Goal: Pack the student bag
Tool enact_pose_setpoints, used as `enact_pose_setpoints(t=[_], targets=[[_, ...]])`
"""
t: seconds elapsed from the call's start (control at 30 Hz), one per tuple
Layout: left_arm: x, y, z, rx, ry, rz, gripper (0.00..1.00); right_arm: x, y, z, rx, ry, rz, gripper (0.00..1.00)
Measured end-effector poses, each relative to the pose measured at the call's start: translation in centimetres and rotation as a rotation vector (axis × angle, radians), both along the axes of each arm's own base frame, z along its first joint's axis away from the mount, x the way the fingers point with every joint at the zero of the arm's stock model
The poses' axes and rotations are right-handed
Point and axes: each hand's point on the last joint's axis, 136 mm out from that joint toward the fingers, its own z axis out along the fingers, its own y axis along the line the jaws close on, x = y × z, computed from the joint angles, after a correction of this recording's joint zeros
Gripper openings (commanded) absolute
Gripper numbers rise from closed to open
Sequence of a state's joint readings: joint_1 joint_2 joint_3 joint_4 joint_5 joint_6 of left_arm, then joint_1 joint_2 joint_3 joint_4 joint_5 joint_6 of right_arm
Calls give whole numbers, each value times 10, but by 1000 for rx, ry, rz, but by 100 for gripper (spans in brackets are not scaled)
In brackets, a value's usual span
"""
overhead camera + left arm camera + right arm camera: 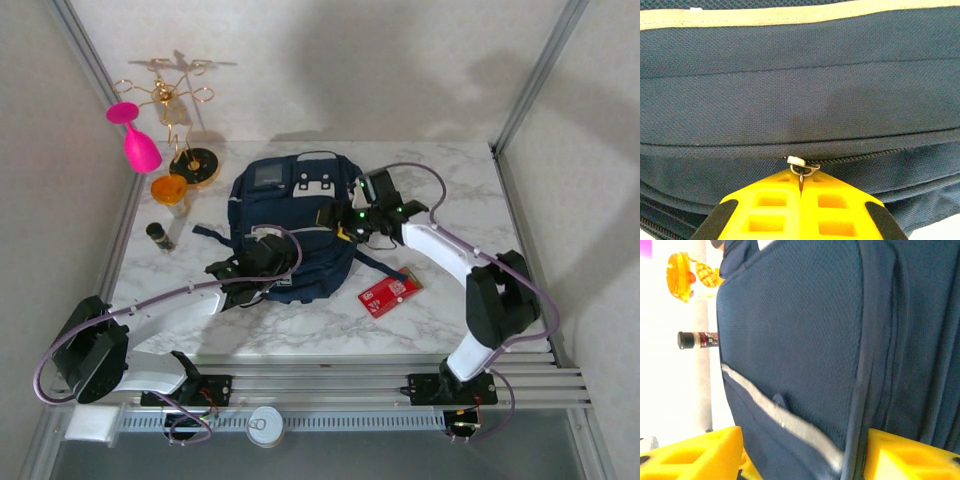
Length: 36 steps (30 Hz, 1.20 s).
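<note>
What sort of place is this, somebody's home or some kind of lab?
Most likely a robot test cell: a marble-pattern table boxed in by white panels on aluminium posts, two arms bolted to a rail, and mismatched props like a navy backpack and a pink goblet.

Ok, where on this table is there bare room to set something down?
Bare marble table runs along the near edge, in front of the student bag and left of the red card. The far right corner, by the frame post, is also free. The far left is crowded: pink goblet, gold rack, small dark bottle.
</note>
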<state>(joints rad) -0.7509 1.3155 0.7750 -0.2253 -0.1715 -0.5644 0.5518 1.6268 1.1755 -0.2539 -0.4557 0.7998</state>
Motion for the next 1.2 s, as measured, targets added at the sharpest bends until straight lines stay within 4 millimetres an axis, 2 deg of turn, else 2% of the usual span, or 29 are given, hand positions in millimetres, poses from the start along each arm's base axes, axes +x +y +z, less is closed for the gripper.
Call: enact_pose_setpoints(t=[0.1, 0.17, 0.33, 0.53, 0.7, 0.9, 1.03, 1.2], targets=[[1, -1, 1, -5, -5, 0, 0, -20, -1, -5, 33, 48, -45, 66], [2, -2, 2, -9, -9, -1, 0, -27, 7, -1, 60, 60, -58, 66], [3, -2, 3, -15, -15, 2, 0, -28, 22, 11, 106, 55, -99, 58], [5, -2, 4, -21, -21, 6, 0, -28, 29, 10, 102, 58, -175, 48], [5, -1, 4, -20, -22, 9, 0, -29, 41, 8, 107, 50, -206, 46], [8, 2, 5, -15, -30, 22, 0, -26, 50, -14, 63, 54, -232, 22], [9, 5, 5, -6, -35, 34, 0, -21, 52, -8, 56, 18, -226, 1], [9, 7, 16, -21, -61, 40, 0, -14, 48, 2, 85, -5, -152, 0]])
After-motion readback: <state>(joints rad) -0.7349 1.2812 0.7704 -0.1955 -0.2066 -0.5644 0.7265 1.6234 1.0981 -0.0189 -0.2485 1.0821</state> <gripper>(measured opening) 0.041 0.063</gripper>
